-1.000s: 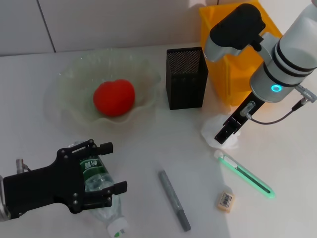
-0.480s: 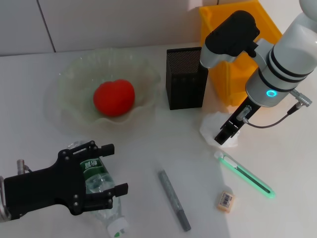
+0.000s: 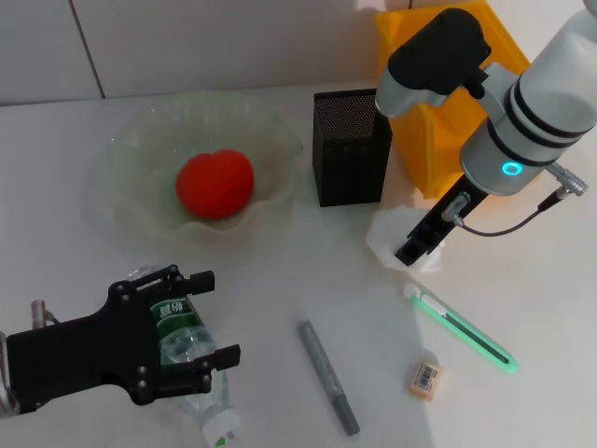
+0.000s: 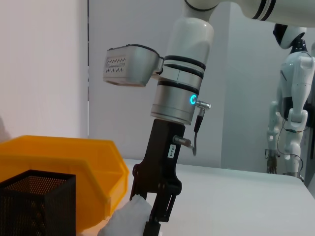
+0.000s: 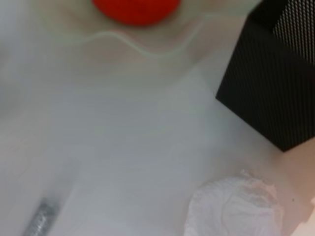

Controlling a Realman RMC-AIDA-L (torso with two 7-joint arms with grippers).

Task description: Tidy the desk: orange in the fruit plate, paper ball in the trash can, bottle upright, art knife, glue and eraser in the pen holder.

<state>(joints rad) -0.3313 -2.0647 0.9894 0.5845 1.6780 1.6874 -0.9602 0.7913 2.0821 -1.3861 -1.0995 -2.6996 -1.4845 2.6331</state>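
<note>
The orange [image 3: 215, 184] lies in the fruit plate [image 3: 131, 149]. My right gripper [image 3: 413, 246] is shut on the paper ball [image 3: 392, 231], just right of the pen holder [image 3: 350, 145] and in front of the trash can [image 3: 417, 149]. The left wrist view shows the same right gripper [image 4: 156, 216] pinching the paper ball [image 4: 127, 219]. At the front left, my left gripper [image 3: 210, 317] stands open above the bottle [image 3: 177, 327], which lies on its side. The art knife [image 3: 462, 329], glue [image 3: 326, 375] and eraser [image 3: 424, 378] lie on the desk.
The right wrist view looks down on the paper ball [image 5: 231, 209], the pen holder [image 5: 275, 73], the orange [image 5: 135, 5] and the tip of the glue [image 5: 42, 221]. Another robot [image 4: 290, 113] stands far behind the desk.
The right gripper has shifted slightly left and toward the pen holder, and the paper ball has moved with it. The left arm and bottle have not moved.
</note>
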